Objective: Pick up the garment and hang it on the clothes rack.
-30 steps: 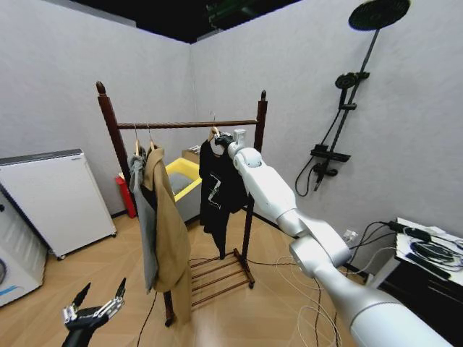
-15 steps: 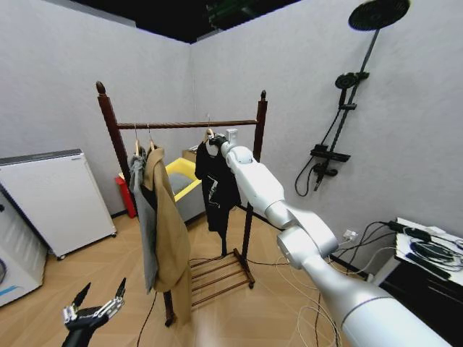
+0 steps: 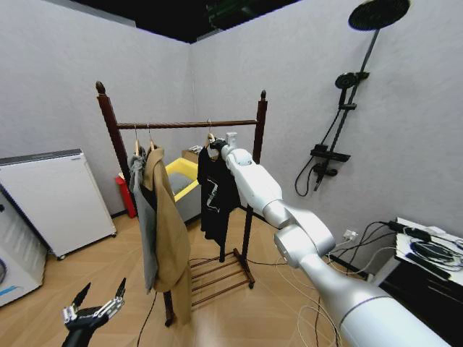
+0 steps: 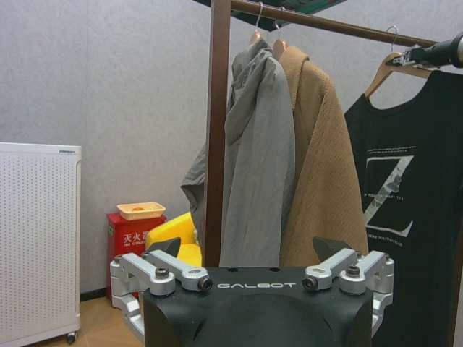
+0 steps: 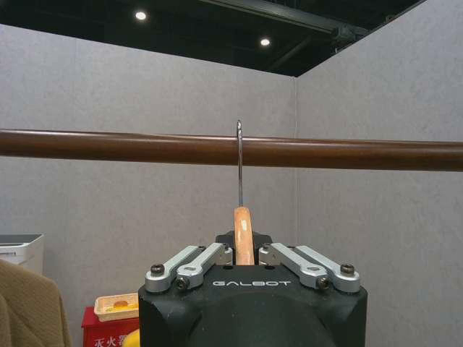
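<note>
A: What does the right gripper [image 3: 214, 144] hold, and how far is it open?

B: Its fingers are closed on the wooden hanger [image 5: 244, 235], just under the metal hook [image 5: 239, 163]. In the right wrist view the hanger neck stands between the two finger linkages, with no free gap around it.

A: Where is the garment [image 3: 216, 191] relative to the clothes rack [image 3: 187, 124]?

B: It hangs under the top rail, near the post on the robot's right. The hook goes straight up in front of the rail and its curved tip is at the upper edge of the rail. I cannot tell if the hook already carries weight on the rail.

A: Which way does the garment point?

B: Its long axis is vertical, the hem down toward the slatted base shelf [image 3: 218, 275]. The hanger lies roughly across the rail. The white Z print faces the left wrist camera.

A: And the left gripper [image 3: 92, 309]?

B: It waits low, well apart from the rack, with its fingers spread wide and nothing between them.

A: What does one view give that another does not?

B: The left wrist view shows the grey jacket [image 4: 249, 159] and the tan coat [image 4: 318, 166] beside the post on the robot's left, and the Z print clearly. The head view shows the whole rack and the extended right arm.
</note>
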